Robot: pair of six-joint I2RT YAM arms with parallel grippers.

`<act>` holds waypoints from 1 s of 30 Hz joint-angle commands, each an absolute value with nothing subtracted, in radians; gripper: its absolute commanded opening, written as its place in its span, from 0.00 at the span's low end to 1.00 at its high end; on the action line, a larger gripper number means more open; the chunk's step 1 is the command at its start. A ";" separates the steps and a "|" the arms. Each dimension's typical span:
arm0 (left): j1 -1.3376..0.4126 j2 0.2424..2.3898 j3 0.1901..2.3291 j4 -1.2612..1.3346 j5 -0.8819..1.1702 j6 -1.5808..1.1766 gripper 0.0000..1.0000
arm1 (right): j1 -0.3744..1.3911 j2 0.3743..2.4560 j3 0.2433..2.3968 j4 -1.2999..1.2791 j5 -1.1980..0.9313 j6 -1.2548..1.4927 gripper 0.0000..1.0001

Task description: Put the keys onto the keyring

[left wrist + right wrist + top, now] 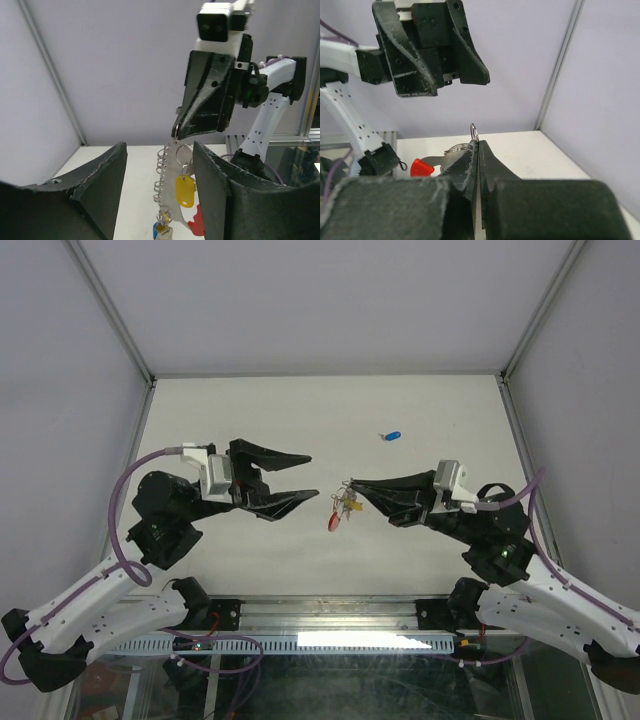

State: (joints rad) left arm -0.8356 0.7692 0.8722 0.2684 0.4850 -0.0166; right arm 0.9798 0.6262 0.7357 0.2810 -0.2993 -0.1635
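My right gripper is shut on the keyring, a thin silvery loop that sticks up from its fingertips. From the ring hangs a flat silvery metal strip with small wire loops along its edge, held above the table. It carries a yellow-headed key, a red one and a blue one. The bunch hangs between the two grippers. My left gripper is open and empty, with its fingers still short of the hanging strip and not touching it.
A loose blue-headed key lies on the white table behind the grippers. Grey walls with metal frame posts close in the table at the back and on both sides.
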 commanded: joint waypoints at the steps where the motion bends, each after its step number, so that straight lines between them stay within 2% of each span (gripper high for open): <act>1: -0.827 0.807 0.878 0.384 0.616 -0.015 0.55 | 0.985 0.639 0.746 0.413 -0.250 0.075 0.00; 12: -0.827 0.858 0.878 0.442 0.648 -0.053 0.46 | 0.984 0.658 0.743 0.448 -0.284 0.081 0.00; 23: -0.828 0.907 0.873 0.485 0.700 -0.115 0.44 | 0.986 0.662 0.741 0.460 -0.300 0.079 0.00; 30: -0.828 0.926 0.873 0.509 0.710 -0.133 0.35 | 0.985 0.666 0.740 0.464 -0.306 0.081 0.00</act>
State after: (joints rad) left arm -0.8356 0.9234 0.8703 0.4454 0.6842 -0.1093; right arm 0.9798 0.6697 0.7288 0.3706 -0.2970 0.0635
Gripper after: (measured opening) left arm 0.366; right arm 0.006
